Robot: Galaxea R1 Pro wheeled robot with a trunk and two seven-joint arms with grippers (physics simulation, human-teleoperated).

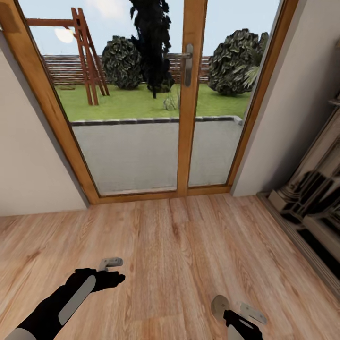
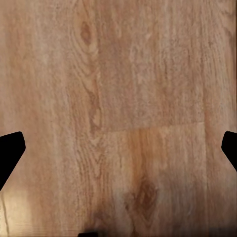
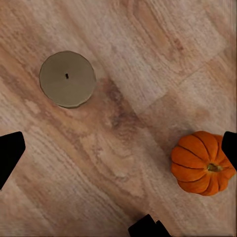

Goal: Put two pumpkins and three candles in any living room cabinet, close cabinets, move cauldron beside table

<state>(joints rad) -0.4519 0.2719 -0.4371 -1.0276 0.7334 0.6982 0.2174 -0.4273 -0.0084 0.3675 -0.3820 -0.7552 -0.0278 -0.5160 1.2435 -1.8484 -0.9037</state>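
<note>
A candle point(image 3: 67, 79) and a pumpkin point(image 3: 203, 162) lie well apart on the wooden floor point(image 3: 123, 123) under the right gripper point(image 3: 118, 148), whose jaws gape wide and empty, so that arm is nearer; the left gripper point(image 2: 118, 148) hangs wide over bare boards.

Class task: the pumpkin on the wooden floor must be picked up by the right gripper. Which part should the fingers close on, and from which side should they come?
Grip the pumpkin across its ribbed sides, coming from above. It sits upright on the floor, stem up, and the stem looks too short to hold. The candle lies well apart, so it should not get in the way.
</note>
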